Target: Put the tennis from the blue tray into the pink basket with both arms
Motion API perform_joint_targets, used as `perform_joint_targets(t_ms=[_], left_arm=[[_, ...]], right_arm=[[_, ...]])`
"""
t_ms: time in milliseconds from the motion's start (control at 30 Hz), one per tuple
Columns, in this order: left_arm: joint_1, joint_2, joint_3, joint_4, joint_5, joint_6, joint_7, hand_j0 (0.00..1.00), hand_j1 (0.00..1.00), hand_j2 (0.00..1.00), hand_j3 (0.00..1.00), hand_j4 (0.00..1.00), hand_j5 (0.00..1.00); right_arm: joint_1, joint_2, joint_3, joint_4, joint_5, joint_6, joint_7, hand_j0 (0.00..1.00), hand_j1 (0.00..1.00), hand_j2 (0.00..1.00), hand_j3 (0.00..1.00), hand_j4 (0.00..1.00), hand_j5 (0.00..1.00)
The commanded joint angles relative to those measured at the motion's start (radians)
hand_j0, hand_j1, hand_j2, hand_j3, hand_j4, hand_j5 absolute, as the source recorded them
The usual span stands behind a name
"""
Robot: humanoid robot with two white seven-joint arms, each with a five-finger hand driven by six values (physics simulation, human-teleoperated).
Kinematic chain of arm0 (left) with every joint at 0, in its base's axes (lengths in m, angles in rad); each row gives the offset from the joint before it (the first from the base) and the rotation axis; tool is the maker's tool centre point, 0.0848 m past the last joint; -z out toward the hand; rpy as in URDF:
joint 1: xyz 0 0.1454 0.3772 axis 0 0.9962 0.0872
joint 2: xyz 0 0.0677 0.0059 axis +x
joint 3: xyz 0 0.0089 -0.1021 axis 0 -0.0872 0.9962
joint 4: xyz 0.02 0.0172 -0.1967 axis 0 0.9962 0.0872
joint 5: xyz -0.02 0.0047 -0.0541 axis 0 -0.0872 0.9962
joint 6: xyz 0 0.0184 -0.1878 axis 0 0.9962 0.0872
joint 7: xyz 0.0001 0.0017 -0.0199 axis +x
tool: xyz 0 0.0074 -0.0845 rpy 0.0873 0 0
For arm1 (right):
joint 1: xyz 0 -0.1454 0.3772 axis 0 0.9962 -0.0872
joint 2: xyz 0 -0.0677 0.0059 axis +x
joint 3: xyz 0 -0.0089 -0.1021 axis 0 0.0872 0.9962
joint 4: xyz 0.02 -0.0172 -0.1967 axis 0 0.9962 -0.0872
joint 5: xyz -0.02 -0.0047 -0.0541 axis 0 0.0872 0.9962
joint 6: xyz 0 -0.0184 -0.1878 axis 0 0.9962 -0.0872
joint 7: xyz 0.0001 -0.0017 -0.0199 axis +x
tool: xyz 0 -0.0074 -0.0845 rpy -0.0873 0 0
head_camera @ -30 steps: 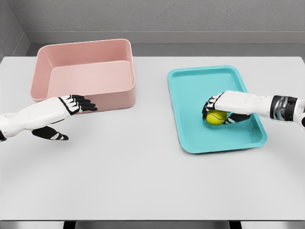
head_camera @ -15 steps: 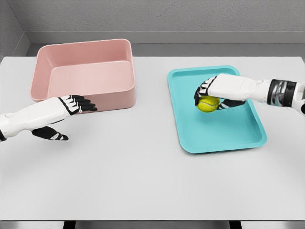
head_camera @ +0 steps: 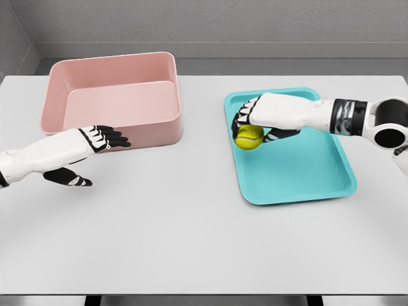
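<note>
- Grey wall w/ darker baseboard strip runs behind a plain white flat-topped bench; grey floor band between them.
- Pink rectangular plastic basket, open top, sits upper left on bench, nothing visible inside.
- Shallow teal-blue rectangular tray w/ rounded corners sits right of centre, well apart from basket; long axis runs front to back, slightly skewed.
- Yellow-green fuzzy tennis ball is over tray's left-hand part, near its left rim. Cannot tell whether it touches tray floor or is clear of it.
- Right hand, white shell w/ black joints, reaches in from right edge across tray's far half; forearm roughly level, black wrist band and grey joint visible near edge.
- Right fingers curled down over top and far side of ball, thumb side under/behind it: closed around ball, gripping it.
- Left hand comes in from left edge, just in front of basket's near wall, close to wall but contact not clear.
- Left fingers stretched out flat, pointing right, thumb lower and apart; loosely spread, holding nothing.
</note>
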Motion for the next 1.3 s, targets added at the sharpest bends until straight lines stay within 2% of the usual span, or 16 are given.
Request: perform_joint_targets(t_ms=[0, 400, 1000, 1267], left_arm=[[0.0, 0.001, 0.002, 0.0, 0.008, 0.0, 0.002, 1.0, 1.0, 1.0, 1.0, 1.0, 1.0], [-0.005, -0.002, 0.003, -0.002, 0.012, 0.0, 0.002, 1.0, 1.0, 1.0, 1.0, 1.0, 1.0], [0.0, -0.005, 0.0, 0.0, 0.035, 0.0, 0.005, 1.0, 1.0, 1.0, 1.0, 1.0, 1.0], [0.002, -0.005, 0.0, 0.0, 0.035, 0.0, 0.005, 1.0, 1.0, 1.0, 1.0, 1.0, 1.0]], right_arm=[[0.0, 0.006, 0.0, -0.004, -0.006, 0.002, -0.001, 0.59, 0.59, 0.59, 0.59, 0.59, 0.59], [0.003, 0.057, 0.004, -0.007, -0.005, 0.002, 0.001, 0.59, 0.59, 0.59, 0.59, 0.59, 0.59], [0.011, 0.178, 0.029, 0.01, -0.003, 0.002, 0.039, 0.59, 0.59, 0.59, 0.59, 0.59, 0.59], [0.014, 0.198, 0.043, 0.01, -0.002, 0.002, 0.042, 0.59, 0.59, 0.59, 0.59, 0.59, 0.59]])
